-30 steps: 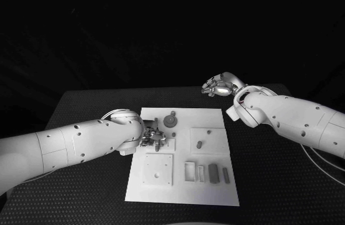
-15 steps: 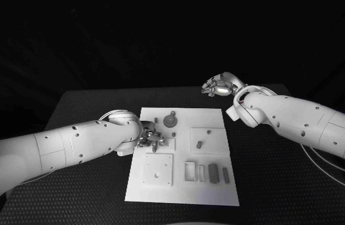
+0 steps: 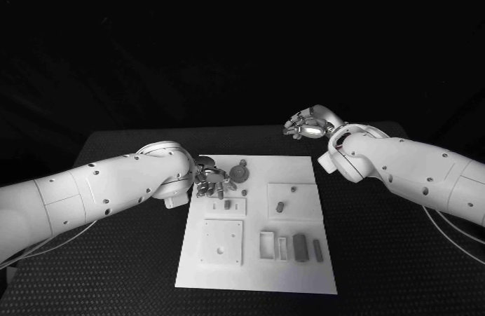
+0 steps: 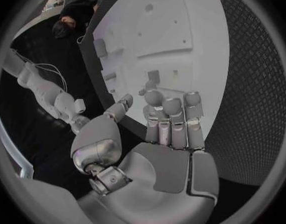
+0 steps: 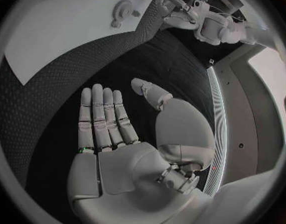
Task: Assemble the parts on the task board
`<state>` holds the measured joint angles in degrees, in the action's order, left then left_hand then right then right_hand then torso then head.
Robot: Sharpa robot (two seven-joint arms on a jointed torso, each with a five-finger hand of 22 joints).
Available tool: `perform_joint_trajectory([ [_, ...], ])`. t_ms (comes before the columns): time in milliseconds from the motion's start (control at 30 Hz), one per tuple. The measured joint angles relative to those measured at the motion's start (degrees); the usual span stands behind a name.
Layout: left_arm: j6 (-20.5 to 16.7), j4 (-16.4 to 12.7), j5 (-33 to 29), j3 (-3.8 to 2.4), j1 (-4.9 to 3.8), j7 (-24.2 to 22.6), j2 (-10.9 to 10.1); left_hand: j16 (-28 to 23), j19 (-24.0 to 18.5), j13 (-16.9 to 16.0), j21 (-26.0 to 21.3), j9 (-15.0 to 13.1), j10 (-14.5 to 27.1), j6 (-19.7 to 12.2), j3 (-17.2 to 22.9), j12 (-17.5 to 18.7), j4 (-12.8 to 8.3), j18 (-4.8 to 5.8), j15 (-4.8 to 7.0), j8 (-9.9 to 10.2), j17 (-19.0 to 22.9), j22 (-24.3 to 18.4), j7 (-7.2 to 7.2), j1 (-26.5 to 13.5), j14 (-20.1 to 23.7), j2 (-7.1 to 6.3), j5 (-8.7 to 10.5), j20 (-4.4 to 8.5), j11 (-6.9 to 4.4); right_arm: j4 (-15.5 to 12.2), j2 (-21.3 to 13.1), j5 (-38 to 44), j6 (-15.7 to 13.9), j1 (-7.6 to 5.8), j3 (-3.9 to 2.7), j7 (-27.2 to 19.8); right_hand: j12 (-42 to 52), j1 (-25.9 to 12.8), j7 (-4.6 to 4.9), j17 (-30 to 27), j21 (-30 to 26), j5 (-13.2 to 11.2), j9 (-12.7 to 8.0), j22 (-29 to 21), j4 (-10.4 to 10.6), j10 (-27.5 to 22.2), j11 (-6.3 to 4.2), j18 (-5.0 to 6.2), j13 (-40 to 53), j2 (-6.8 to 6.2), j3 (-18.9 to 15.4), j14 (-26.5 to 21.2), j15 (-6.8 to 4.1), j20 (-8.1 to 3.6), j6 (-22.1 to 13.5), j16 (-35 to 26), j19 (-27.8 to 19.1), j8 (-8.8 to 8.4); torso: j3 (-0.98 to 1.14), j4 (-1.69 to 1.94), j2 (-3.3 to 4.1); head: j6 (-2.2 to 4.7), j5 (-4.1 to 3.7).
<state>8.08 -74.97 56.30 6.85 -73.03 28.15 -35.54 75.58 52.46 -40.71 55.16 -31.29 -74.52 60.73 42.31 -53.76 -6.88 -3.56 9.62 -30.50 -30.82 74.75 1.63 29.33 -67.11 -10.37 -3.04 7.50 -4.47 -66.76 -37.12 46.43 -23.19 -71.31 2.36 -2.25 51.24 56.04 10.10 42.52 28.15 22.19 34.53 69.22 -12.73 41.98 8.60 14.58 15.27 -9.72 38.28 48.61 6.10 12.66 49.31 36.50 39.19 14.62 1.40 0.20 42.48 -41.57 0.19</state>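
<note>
head view — task board long axis runs away from robot | both hands empty, fingers apart

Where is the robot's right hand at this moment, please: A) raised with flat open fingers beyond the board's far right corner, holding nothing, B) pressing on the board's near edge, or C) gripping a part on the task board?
A: the right hand is off the task board, fingers straight and empty.
</note>
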Motion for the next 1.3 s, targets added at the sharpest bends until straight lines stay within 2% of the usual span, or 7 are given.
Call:
perform_joint_trajectory([
  [67, -0.11, 0.57, -1.28, 0.0, -0.07, -0.14, 0.08, -1.63, -1.22, 0.87, -1.14, 0.22, 1.62, -3.05, -0.03, 1.66, 0.03, 0.93, -0.85, 1.49, 0.81, -0.36, 1.12, 0.32, 1.42, -0.31, 0.0, -0.46, 1.08, 0.0, 0.0, 0.0, 0.0, 0.0, 0.0, 0.0, 0.0, 0.0, 0.0, 0.0, 0.0, 0.0, 0.0, 0.0, 0.0, 0.0, 0.0, 0.0, 0.0, 0.0, 0.0, -0.07, 0.07, 0.0, 0.0, 0.0, 0.0, 0.0, 0.0, 0.0, 0.0, 0.13, 0.07],
  [167, -0.69, 1.79, -2.08, 0.04, -0.09, -0.44, 0.3, -3.1, -2.27, 1.72, -2.19, 0.36, 3.02, -5.69, -0.15, 3.04, 0.15, 0.94, -1.66, 2.54, 1.58, -0.65, 2.16, 1.34, 2.47, -0.64, 0.0, -0.88, 2.01, 0.0, -0.04, 0.0, 0.01, 0.0, 0.0, 0.0, 0.0, 0.0, 0.0, 0.0, 0.0, 0.0, 0.0, 0.05, 0.0, 0.0, 0.0, 0.0, 0.0, 0.0, 0.0, -0.15, 0.16, 0.0, 0.0, 0.0, 0.0, 0.0, 0.04, -0.02, 0.01, 0.32, 0.1],
  [267, -1.6, 3.18, -1.87, 0.01, -0.31, -0.93, 0.63, -3.44, -2.52, 2.09, -2.38, 0.17, 3.21, -6.11, -0.27, 3.3, -0.98, 0.94, -1.82, 2.56, 1.88, -0.69, 2.54, 3.7, 2.67, 0.97, 0.0, -0.95, 2.2, 0.0, -0.09, 0.0, 0.01, 0.0, 0.0, 0.0, 0.0, 0.0, 0.0, 0.0, 0.0, 0.0, 0.0, 0.05, 0.0, 0.0, 0.0, 0.0, 0.0, 0.0, 0.0, -0.15, 0.16, 0.0, 0.0, 0.0, 0.0, 0.0, 0.03, -0.04, 0.04, 0.51, 0.08],
  [367, -2.97, 4.58, -0.28, -0.04, -0.71, -1.84, 1.06, -5.57, -4.57, 3.19, -4.14, -0.12, 5.46, -7.45, -0.51, 5.28, -3.59, 1.84, -2.81, 2.63, 2.85, -0.98, 3.29, 7.38, 4.65, 2.14, 0.0, -1.34, 2.85, 0.0, -0.09, 0.0, 0.01, 0.0, 0.0, 0.0, 0.0, 0.0, 0.0, 0.0, -0.04, 0.0, 0.0, 0.05, 0.0, 0.0, 0.0, 0.0, 0.0, 0.0, 0.0, -0.16, 0.16, 0.0, 0.0, 0.0, 0.0, 0.0, 0.05, -0.04, 0.04, 0.69, 0.04],
  [433, -4.05, 5.08, 2.01, -0.09, -0.88, -2.64, 1.24, -8.15, -7.31, 4.7, -6.46, -0.13, 8.18, -8.83, -0.28, 7.79, -4.62, 3.15, -4.11, 3.35, 4.01, -1.69, 4.06, 9.42, 7.38, 1.48, 0.0, -2.01, 3.74, 0.02, -0.08, 0.0, 0.01, 0.0, 0.0, 0.0, 0.0, 0.0, 0.0, 0.0, -0.21, 0.0, 0.0, 0.04, 0.0, 0.0, 0.0, 0.0, 0.0, 0.0, 0.0, -0.16, 0.16, 0.0, 0.0, 0.0, 0.0, 0.0, 0.07, -0.07, 0.04, 0.81, 0.03],
  [533, -5.57, 5.96, 5.36, -0.09, -0.95, -3.6, 1.55, -10.83, -8.6, 6.87, -8.75, -0.4, 9.13, -9.59, -0.65, 10.29, -3.46, 3.14, -5.8, 3.49, 5.21, -2.42, 4.78, 11.37, 8.53, 0.0, 0.0, -2.73, 4.47, 0.08, -0.08, 0.02, 0.01, 0.01, 0.0, 0.0, 0.0, 0.0, 0.0, 0.0, -0.21, 0.0, 0.0, 0.04, 0.0, 0.0, 0.0, 0.0, 0.0, 0.0, 0.0, -0.15, 0.16, 0.0, 0.0, 0.0, 0.0, 0.0, 0.07, -0.09, 0.06, 1.01, 0.03],
  [1300, -9.29, 12.71, 19.06, -0.34, -1.39, -6.05, 5.55, -12.98, -8.66, 9.51, -10.58, -0.6, 8.91, -9.98, -1.64, 12.14, 1.8, 3.13, -6.36, 3.49, 5.81, -2.55, 4.81, 12.96, 8.14, -2.83, 0.0, -2.79, 4.68, 0.41, 0.13, 0.04, 0.01, 0.13, 0.0, -0.03, 0.0, 0.0, 0.2, 0.01, -0.21, 0.0, 0.0, 0.14, 0.0, 0.0, 0.0, 0.0, -0.04, 0.0, 0.0, -0.15, 0.15, 0.0, -0.2, 0.0, 0.0, 0.0, 0.0, -0.08, 0.1, 1.52, -0.22],
])
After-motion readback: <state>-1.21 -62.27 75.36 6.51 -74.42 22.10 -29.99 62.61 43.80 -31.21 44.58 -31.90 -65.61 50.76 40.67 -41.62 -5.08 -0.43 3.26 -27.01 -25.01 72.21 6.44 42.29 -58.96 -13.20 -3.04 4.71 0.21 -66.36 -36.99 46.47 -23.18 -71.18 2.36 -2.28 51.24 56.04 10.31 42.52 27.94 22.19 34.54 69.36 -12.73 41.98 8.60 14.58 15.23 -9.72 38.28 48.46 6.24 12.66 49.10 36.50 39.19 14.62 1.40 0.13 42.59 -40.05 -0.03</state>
